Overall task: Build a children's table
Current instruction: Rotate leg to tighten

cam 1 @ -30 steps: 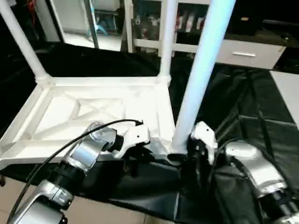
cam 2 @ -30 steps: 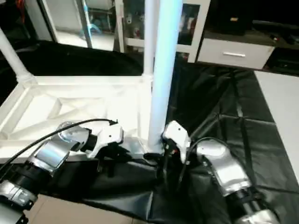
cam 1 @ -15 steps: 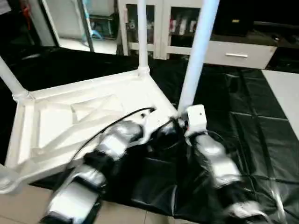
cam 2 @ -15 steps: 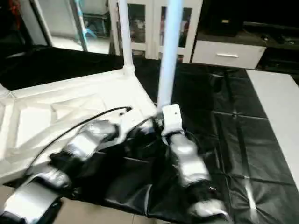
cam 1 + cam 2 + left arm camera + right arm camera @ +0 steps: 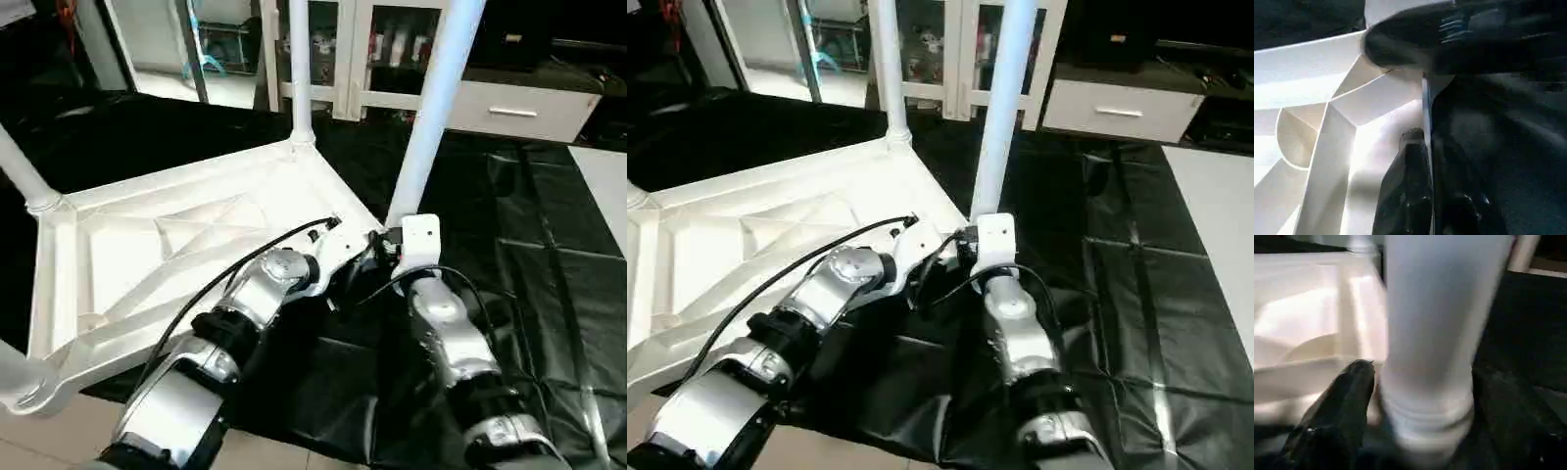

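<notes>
The children's table top [image 5: 147, 255] lies upside down, its X-ribbed underside up. White legs stand in its corners: one at the near right [image 5: 431, 108], one at the far corner [image 5: 299, 69], one at the left [image 5: 22, 176]. My left gripper [image 5: 343, 284] is at the near rim beside the near-right corner. In the left wrist view it [image 5: 1427, 142] is shut on the thin rim edge. My right gripper [image 5: 389, 240] is at the foot of the near-right leg. In the right wrist view its fingers [image 5: 1337, 416] stand open on either side of that leg [image 5: 1435, 323].
The black-draped work table [image 5: 549, 255] stretches to the right of the top. A white cabinet with a drawer [image 5: 519, 110] and shelving stand behind it. Pale floor [image 5: 59, 431] shows below the near edge. A fourth leg's foot [image 5: 15, 377] sits at the near-left corner.
The table top has turned, its right side swinging away from me, and both arms followed. The right gripper's fingers have spread a little around the leg.
</notes>
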Tool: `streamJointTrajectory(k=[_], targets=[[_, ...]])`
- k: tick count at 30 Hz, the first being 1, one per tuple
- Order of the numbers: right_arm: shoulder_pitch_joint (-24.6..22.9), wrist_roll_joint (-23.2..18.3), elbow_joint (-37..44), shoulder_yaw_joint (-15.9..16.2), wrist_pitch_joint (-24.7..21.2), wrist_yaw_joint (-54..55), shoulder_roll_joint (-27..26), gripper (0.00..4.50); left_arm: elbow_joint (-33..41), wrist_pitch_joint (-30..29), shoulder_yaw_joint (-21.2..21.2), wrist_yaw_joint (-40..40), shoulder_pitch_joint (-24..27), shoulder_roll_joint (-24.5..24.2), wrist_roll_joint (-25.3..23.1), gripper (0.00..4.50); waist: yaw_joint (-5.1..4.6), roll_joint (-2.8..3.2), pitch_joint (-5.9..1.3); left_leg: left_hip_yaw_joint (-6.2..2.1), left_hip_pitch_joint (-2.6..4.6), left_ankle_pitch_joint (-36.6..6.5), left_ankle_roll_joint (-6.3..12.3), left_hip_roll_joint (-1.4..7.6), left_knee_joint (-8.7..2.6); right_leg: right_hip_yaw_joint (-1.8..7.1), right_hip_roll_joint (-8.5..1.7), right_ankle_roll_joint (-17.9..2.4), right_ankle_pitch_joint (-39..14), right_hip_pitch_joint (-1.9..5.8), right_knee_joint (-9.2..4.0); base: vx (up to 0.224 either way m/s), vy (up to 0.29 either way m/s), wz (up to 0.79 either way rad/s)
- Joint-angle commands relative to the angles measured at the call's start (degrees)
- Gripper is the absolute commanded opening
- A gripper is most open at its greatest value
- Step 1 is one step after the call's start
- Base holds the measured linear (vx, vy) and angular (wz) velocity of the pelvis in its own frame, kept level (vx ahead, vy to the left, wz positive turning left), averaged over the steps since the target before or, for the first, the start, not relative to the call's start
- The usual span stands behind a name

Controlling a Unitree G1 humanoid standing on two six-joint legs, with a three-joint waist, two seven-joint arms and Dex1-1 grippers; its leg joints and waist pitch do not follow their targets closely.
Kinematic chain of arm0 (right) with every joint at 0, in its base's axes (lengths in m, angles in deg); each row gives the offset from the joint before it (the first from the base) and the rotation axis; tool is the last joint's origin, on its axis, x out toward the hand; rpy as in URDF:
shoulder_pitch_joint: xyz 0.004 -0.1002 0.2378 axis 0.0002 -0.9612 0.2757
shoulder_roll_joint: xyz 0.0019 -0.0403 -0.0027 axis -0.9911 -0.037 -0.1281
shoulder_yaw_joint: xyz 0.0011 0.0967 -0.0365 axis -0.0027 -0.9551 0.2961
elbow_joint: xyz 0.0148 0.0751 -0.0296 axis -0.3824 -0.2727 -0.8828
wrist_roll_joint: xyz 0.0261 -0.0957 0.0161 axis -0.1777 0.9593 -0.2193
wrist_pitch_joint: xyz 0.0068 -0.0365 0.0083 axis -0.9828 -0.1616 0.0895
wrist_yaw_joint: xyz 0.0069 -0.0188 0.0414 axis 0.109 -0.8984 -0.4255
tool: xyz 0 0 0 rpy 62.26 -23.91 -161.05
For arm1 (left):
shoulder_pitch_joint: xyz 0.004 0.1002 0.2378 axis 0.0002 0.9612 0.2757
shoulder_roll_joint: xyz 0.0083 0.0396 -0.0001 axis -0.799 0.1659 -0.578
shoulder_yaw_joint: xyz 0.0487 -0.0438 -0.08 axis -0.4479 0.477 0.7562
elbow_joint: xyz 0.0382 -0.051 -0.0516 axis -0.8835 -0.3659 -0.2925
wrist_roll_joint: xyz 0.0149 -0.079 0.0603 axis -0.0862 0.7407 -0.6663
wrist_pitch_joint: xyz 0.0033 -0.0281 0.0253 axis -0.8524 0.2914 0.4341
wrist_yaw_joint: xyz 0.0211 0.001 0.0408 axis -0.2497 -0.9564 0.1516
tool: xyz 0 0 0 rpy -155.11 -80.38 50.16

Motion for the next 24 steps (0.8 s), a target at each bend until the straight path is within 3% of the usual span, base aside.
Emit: streamJointTrajectory(k=[1, 2, 5, 9, 10, 11, 13, 18, 24], targets=[[-0.05, -3.19, 2.77, 0.15, -2.16, -7.07, 1.88, 3.82, -0.87, 0.43, 0.66, 0.63, 2.87, -2.08, -0.19, 0.00, 0.31, -1.22, -2.96, -0.83, -0.84, -8.17, 6.81, 2.15, -4.25, 1.59, -2.68, -12.99, -9.14, 3.41, -3.80, 0.000, 0.000, 0.00], [-0.46, -4.43, 4.06, 0.84, -3.61, -10.98, 3.06, 3.82, -0.28, 0.29, 0.08, 2.40, 3.31, -2.62, -0.21, 0.00, 0.11, -1.01, -2.87, -0.75, -0.62, -9.30, 6.86, 2.17, -4.22, 1.63, -2.63, -13.61, -10.05, 3.21, -3.98, 0.000, 0.000, 0.00], [-1.93, -6.53, 8.21, 2.88, -5.92, -20.72, 7.70, 4.08, 1.92, 0.10, -1.82, 8.21, 4.70, -4.38, -0.22, 0.00, 0.30, -1.04, -2.90, -0.67, -0.57, -8.91, 7.26, 2.43, -4.13, 1.73, -2.74, -14.52, -8.99, 3.16, -3.86, 0.000, 0.000, 0.00], [-4.14, -9.31, 13.22, 4.84, -7.66, -32.45, 14.71, 4.08, 5.48, -0.04, -4.26, 15.83, 6.54, -6.83, 0.31, 0.00, 0.65, -1.14, -2.77, -0.55, -0.33, -9.29, 7.66, 2.62, -4.13, 1.73, -2.60, -15.44, -8.46, 3.12, -3.85, 0.000, 0.000, 0.00], [-5.22, -9.55, 15.12, 5.96, -7.59, -37.97, 18.14, 4.08, 7.57, -0.45, -5.51, 19.36, 7.45, -8.21, 0.59, 0.00, 0.91, -1.04, -2.79, -0.64, -0.37, -9.34, 7.41, 2.82, -4.19, 1.74, -2.77, -15.52, -8.53, 3.20, -3.68, 0.000, 0.000, 0.00], [-5.64, -9.53, 15.80, 6.43, -7.26, -40.36, 19.70, 4.08, 8.65, -0.96, -6.25, 21.28, 7.88, -9.01, 0.64, 0.00, 1.04, -0.55, -2.67, -0.63, -0.33, -10.05, 7.04, 2.91, -4.32, 1.78, -2.69, -15.44, -8.65, 3.14, -3.90, 0.000, 0.000, 0.00], [-6.15, -9.97, 16.93, 7.00, -7.53, -44.64, 22.29, 4.08, 10.94, -1.67, -7.63, 25.36, 8.74, -10.59, 0.83, 0.00, 1.17, -0.54, -2.65, -0.63, -0.17, -11.09, 6.49, 2.93, -4.46, 1.81, -2.70, -15.67, -9.39, 3.03, -3.85, 0.000, 0.000, 0.00], [-6.55, -10.46, 19.14, 9.60, -9.66, -52.92, 27.66, 4.08, 17.14, -3.73, -10.16, 34.46, 10.79, -13.71, 2.61, 0.00, 1.32, -0.68, -2.61, -0.61, -0.15, -10.58, 6.08, 2.97, -4.44, 1.85, -2.79, -16.30, -9.18, 3.02, -3.75, 0.000, 0.000, 0.00], [-6.54, -9.54, 20.29, 11.78, -11.21, -57.27, 29.98, 4.08, 22.06, -6.38, -11.19, 38.19, 12.12, -15.54, 3.12, 0.00, 1.92, -0.73, -2.43, -0.61, 0.05, -11.56, 4.93, 3.11, -4.68, 1.92, -2.80, -15.56, -11.93, 2.89, -3.92, 0.000, 0.000, 0.00]])
